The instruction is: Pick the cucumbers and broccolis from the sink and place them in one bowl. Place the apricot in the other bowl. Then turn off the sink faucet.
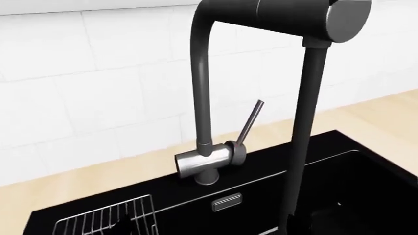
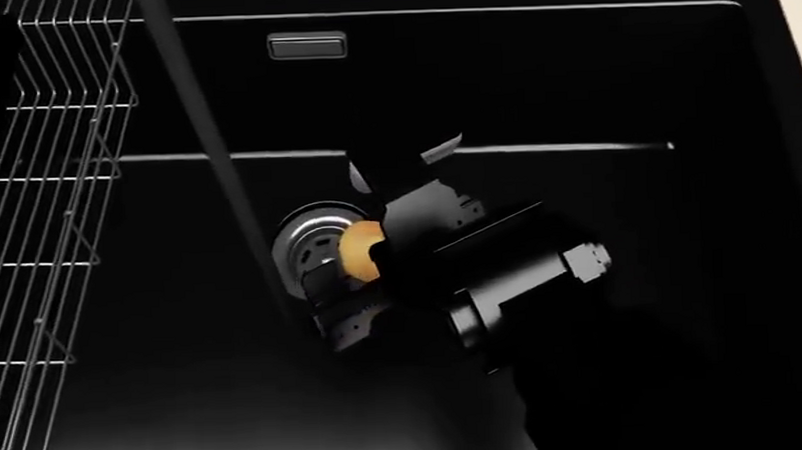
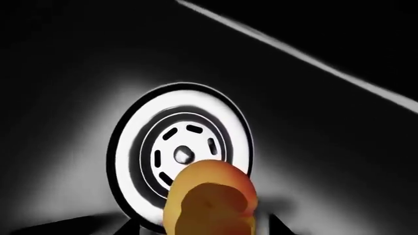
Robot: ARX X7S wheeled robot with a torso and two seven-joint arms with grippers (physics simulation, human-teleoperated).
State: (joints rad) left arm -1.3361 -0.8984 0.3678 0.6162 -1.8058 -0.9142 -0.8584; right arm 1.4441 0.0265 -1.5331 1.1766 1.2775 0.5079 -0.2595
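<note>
Apricot [image 2: 359, 250] sits in the sink [image 2: 611, 98], over the edge of the round steel drain [image 2: 309, 246], right at the tips of the right gripper [image 2: 375, 256]. In the head view the fruit lies between the two dark fingers [image 2: 420, 209], one above it and one below, both close to its skin; looks like they are open around it, not pinching it yet, though the gaps are hard to confirm against the black basin. Right wrist view: apricot [image 3: 210, 200] fills the near part of the frame, overlapping the drain [image 3: 179, 152] rim, orange-yellow with a darker shaded patch; the fingers themselves are barely visible there.

Beyond the fingertips, the drain, then the black sink floor. A thin dark stream or rod [image 2: 219, 161] runs diagonally down past the drain on the side away from the gripper. Steel overflow slot [image 2: 307, 45] on the far sink wall. Wire rack [image 2: 47, 197] hangs at the sink's left side, well apart from the fingers.

Left wrist view: faucet [image 1: 205, 161] with steel body, tall dark neck, thin lever [image 1: 250, 122] slanted upward; overflow slot [image 1: 226, 201] below it, rack corner [image 1: 107, 218] near, light wood table [image 1: 98, 181] and white tiled wall [image 1: 78, 73] behind. Left fingers are out of sight, so their state cannot be told.
</note>
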